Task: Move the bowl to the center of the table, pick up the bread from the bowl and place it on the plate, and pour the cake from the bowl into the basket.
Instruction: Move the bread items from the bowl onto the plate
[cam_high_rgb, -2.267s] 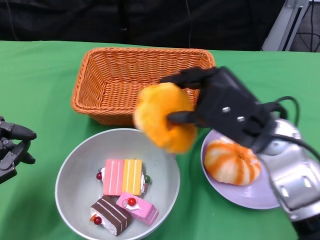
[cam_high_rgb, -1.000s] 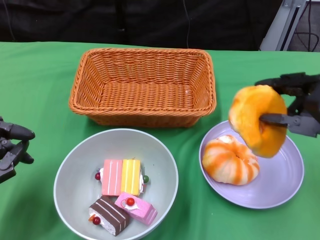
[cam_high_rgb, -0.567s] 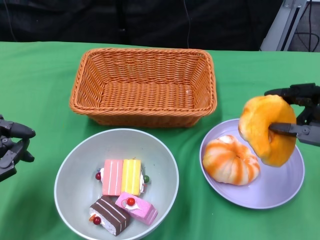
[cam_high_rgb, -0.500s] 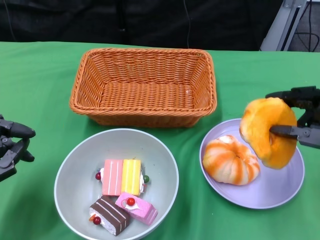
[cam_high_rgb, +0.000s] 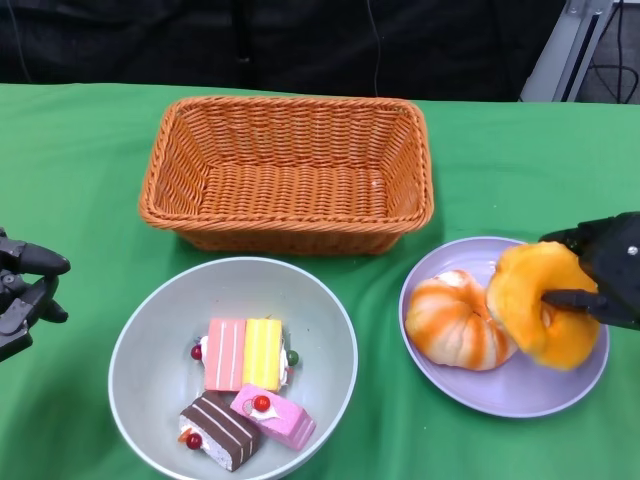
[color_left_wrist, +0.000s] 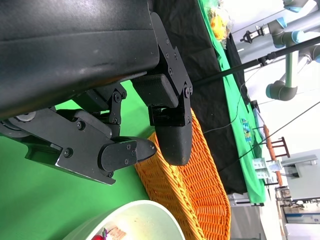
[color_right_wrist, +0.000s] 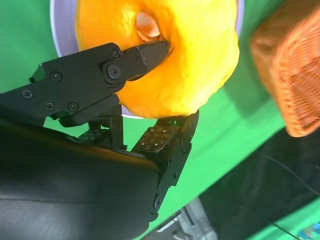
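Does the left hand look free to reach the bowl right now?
Probably yes. The left hand holds nothing and hovers over bare green cloth beside the bowl, with nothing between them. The right hand is busy with the bread over the plate.

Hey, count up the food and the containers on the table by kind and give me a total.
Bread: 2, the ring bread in the right hand, and the striped bun
Cake pieces: 4
Bowl: 1
Plate: 1
Basket: 1
Total: 9
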